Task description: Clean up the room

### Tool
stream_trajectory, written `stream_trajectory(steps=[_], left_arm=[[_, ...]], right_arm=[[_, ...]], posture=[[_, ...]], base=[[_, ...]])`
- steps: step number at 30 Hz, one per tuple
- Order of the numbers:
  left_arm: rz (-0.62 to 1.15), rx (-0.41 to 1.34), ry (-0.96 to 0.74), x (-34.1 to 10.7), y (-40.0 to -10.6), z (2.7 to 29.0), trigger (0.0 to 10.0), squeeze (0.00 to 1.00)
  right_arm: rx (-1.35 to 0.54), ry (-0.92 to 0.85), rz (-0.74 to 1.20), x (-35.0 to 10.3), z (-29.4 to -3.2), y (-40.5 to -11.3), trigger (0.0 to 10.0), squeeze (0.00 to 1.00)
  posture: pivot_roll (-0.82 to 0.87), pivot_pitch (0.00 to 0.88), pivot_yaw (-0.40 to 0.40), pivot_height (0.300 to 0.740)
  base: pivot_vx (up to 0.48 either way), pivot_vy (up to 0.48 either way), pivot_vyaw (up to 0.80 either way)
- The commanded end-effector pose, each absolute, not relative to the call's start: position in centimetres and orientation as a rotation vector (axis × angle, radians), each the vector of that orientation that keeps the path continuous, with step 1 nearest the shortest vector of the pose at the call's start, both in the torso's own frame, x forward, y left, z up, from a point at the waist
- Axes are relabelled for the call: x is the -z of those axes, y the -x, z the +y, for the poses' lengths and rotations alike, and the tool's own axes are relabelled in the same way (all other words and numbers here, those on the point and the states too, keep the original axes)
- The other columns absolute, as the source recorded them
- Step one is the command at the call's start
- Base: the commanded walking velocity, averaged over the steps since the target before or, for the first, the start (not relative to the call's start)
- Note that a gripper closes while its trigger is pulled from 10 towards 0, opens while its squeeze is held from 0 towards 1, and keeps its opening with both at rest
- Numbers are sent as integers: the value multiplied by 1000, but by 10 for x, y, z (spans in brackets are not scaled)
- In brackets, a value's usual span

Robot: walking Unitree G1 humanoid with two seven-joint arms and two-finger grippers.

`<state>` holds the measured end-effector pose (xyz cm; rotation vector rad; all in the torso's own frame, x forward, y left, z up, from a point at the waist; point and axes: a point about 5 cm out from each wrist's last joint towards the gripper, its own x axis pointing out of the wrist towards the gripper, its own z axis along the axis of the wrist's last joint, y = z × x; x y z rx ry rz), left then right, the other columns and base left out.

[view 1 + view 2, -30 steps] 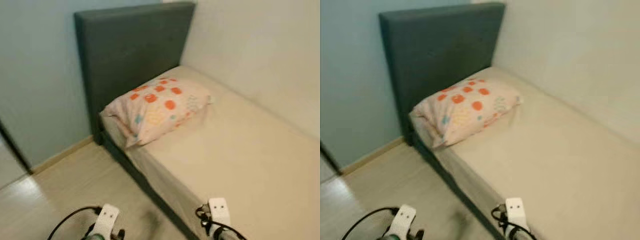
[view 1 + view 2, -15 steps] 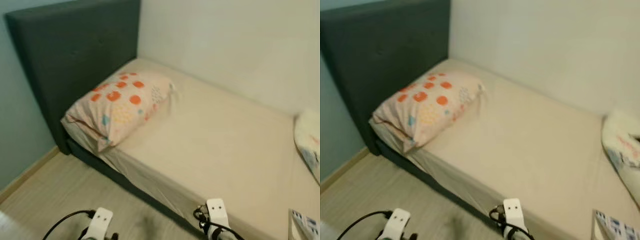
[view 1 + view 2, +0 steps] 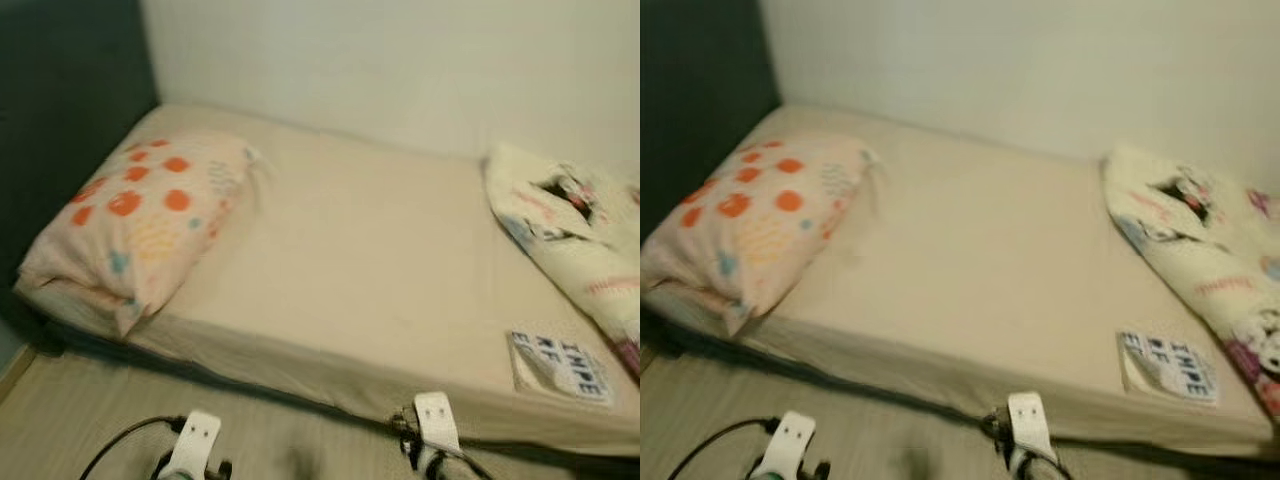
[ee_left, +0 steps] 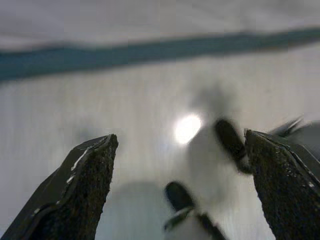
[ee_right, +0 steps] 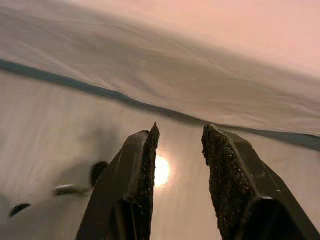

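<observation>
Bare sheet (image 3: pixel 360 260) between pillow (image 3: pixel 130 220) and crumpled blanket (image 3: pixel 570 240).

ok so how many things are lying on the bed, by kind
pillow: 1, the orange-spotted pillow at the headboard end
blanket: 1, the crumpled printed blanket at the other end
book: 1, the book near the mattress front edge, beside the blanket
total: 3
</observation>
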<state>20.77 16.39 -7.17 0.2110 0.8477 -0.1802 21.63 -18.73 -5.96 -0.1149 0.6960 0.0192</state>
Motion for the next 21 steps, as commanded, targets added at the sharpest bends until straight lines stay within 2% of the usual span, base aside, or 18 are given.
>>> stream_trajectory(steps=[1,21], left_arm=[[895,172,-201,79,-195,166,10000,0],[888,174,-197,78,-196,167,10000,0]], right_arm=[[-17,111,708,62,-186,-214,10000,0],[-9,108,710,61,-187,-214,10000,0]], posture=[[-53,0,-19,740],[-54,0,-17,740]], base=[[0,0,-800],[0,0,-800]])
